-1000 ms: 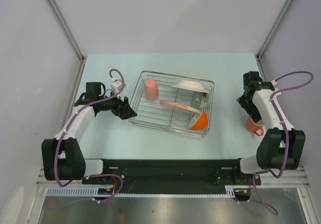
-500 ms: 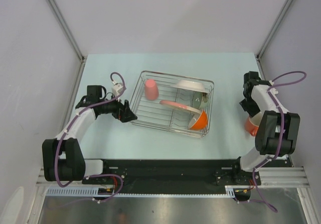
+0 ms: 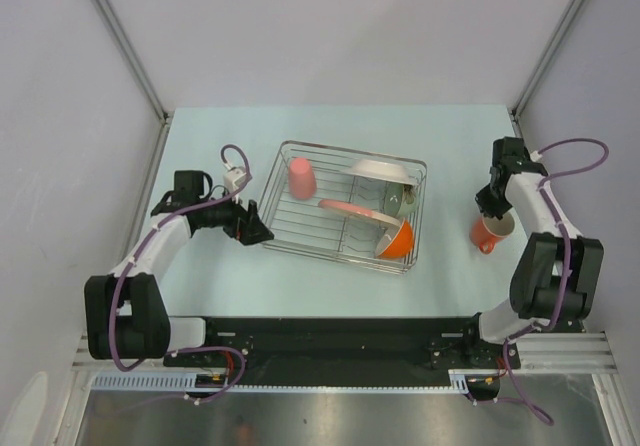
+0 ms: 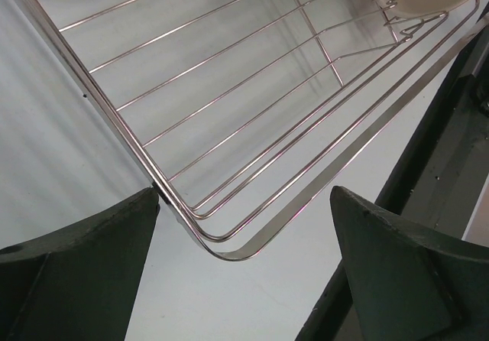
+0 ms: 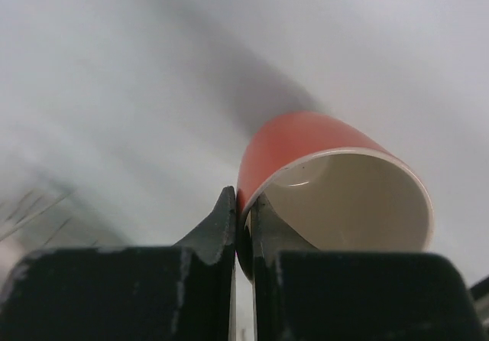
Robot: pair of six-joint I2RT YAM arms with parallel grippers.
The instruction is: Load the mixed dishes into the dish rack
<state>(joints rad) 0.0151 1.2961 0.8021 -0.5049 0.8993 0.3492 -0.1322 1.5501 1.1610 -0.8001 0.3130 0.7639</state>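
Observation:
The silver wire dish rack (image 3: 285, 238) sits mid-table. It holds an upside-down coral-pink cup (image 3: 302, 178), a pinkish-white plate (image 3: 380, 170), a pink plate (image 3: 348, 208), a pale green bowl (image 3: 401, 201) and an orange bowl (image 3: 399, 239). To the rack's right, my right gripper (image 3: 489, 215) (image 5: 244, 211) is shut on the rim of an orange-red cup with a white inside (image 3: 487, 234) (image 5: 306, 138), which is upright. My left gripper (image 3: 256, 230) (image 4: 244, 203) stands open around the rack's near-left corner (image 4: 221, 238), gripping nothing.
Grey walls close in the pale table on the left, back and right. A black rail (image 3: 340, 331) with both arm bases runs along the near edge. Bare tabletop (image 3: 450, 156) separates the rack from the right arm.
My right gripper has shut on the orange-red cup's rim, and the cup has shifted left and up, staying upright. My left gripper edged closer to the rack corner, still open.

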